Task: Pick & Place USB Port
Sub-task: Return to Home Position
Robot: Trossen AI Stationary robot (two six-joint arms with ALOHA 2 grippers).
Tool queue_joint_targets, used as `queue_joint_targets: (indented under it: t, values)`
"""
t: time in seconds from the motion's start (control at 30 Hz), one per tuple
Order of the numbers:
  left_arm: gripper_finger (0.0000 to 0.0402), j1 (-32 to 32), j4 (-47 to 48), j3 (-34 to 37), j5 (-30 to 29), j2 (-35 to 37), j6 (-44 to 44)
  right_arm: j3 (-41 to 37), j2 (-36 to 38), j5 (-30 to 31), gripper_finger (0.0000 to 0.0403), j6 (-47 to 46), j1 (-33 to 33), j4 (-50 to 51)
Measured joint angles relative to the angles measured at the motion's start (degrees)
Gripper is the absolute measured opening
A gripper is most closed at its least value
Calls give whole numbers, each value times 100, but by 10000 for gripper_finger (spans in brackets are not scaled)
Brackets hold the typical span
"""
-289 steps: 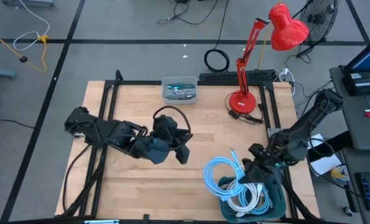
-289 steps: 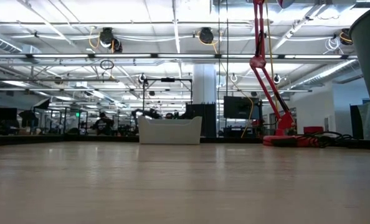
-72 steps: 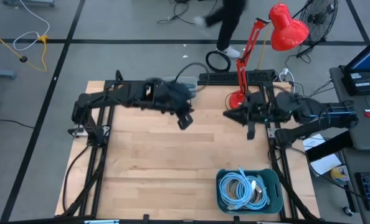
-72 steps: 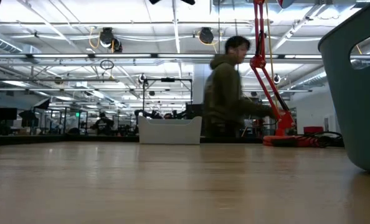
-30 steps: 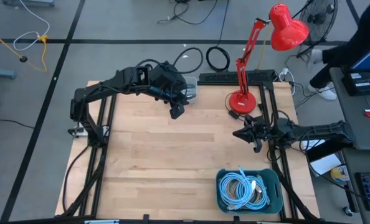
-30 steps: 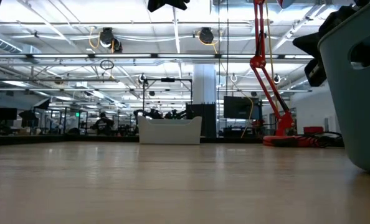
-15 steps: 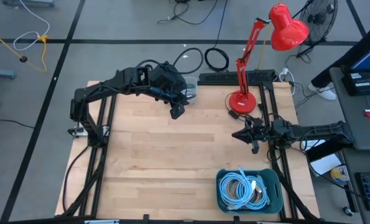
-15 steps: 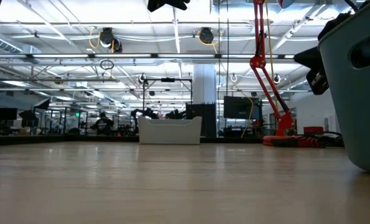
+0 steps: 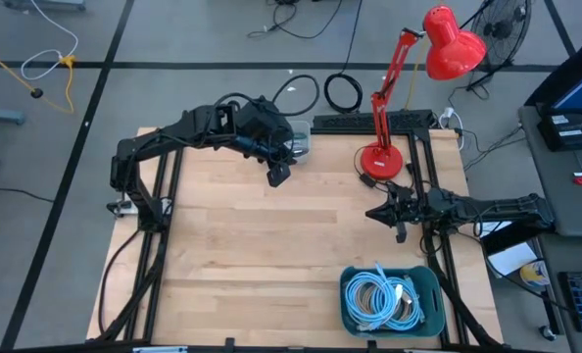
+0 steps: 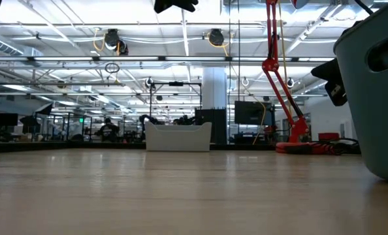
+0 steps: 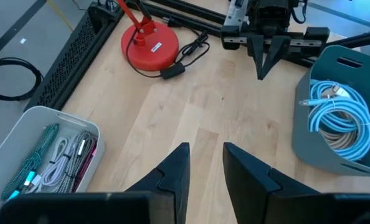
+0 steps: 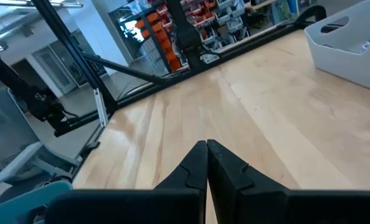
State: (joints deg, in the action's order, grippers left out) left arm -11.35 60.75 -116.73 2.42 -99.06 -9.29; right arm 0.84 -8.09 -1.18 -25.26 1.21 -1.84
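Note:
A white bin at the table's far edge holds teal, white and pink cables. In the high view my left arm covers most of this bin. My left gripper hangs open in the air just in front of the bin, pointing toward the table's right side. My right gripper is shut and hovers near the right edge, in front of the red lamp's base. It points across the table toward the left edge. I cannot make out a USB port.
A teal bin with coiled blue and white cables stands at the near right. The red desk lamp rises at the far right, with its cord lying on the wood. Bare wooden tabletop spans the middle and left.
The left arm has moved toward the white bin. In the low view the right gripper's dark shape has come into sight at the upper right. A person who stood beyond the table's far right corner has mostly left the high view.

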Motion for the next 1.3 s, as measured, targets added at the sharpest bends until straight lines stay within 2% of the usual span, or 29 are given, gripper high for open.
queue_joint_targets:
  t: [0.3,0.57,0.67,0.73,0.87,1.0,1.07,1.2,1.3]
  values:
    - [97,-30,-10,0,0,0,42,0,-63,-21,0,-300,0,41]
    - [97,-85,-106,23,19,0,190,-4,-97,-47,0,72,0,-97]
    - [97,-183,-198,293,102,10,119,-4,-99,-47,0,58,0,-125]
    - [97,-256,-368,672,377,135,66,-4,-97,-48,0,48,0,-136]
    - [85,-331,-2191,2235,1258,867,-227,-4,-100,-47,0,48,0,-150]
    - [32,-428,-4441,4407,1560,1809,-802,-4,-97,-45,0,48,0,-167]
    - [9,-507,-5293,5510,1589,2355,-1198,-4,-100,-45,0,48,1,-170]
    - [15,-577,-6355,7447,1192,3588,-1982,-4,-100,-44,0,48,1,-174]
    - [7,-510,-7150,8603,879,4398,-2494,-4,-98,-43,0,47,0,-175]
